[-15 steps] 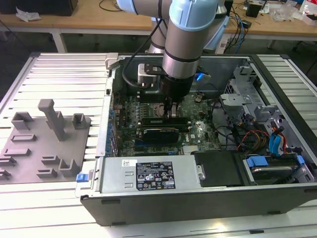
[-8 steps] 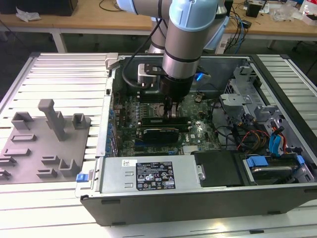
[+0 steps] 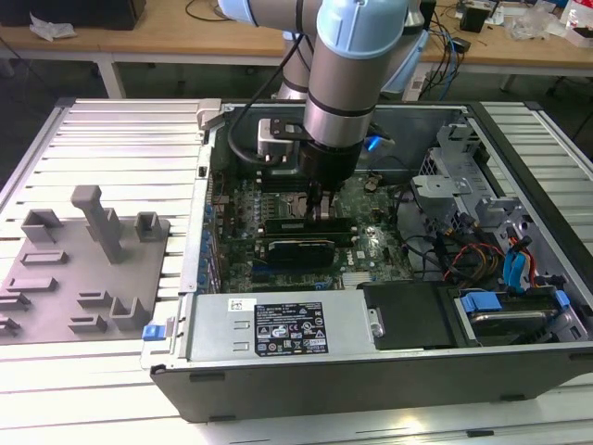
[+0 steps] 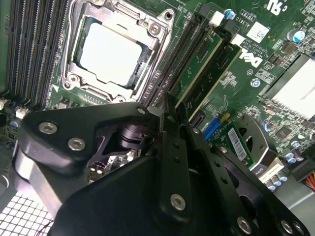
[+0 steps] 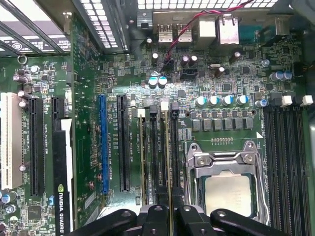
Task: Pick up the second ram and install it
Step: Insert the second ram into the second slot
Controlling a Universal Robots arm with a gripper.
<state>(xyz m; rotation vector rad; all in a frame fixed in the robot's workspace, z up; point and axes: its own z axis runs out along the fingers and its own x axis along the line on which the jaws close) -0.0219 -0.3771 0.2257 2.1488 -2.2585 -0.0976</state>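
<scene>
The second ram [image 4: 209,73], a thin green chip-lined stick, stands edge-on in its slot at the silver CPU socket's [image 4: 110,51] 6 o'clock, pinched by the black gripper [image 4: 170,118] for seating.

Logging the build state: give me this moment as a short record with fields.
arm: robot arm reaching down into the open computer case
gripper: gripper, jaws shut on the second ram
second ram: upright, in line with a memory slot beside the CPU socket
other ram stick: standing in a slot farther from the socket
fully seated: cannot tell
</scene>
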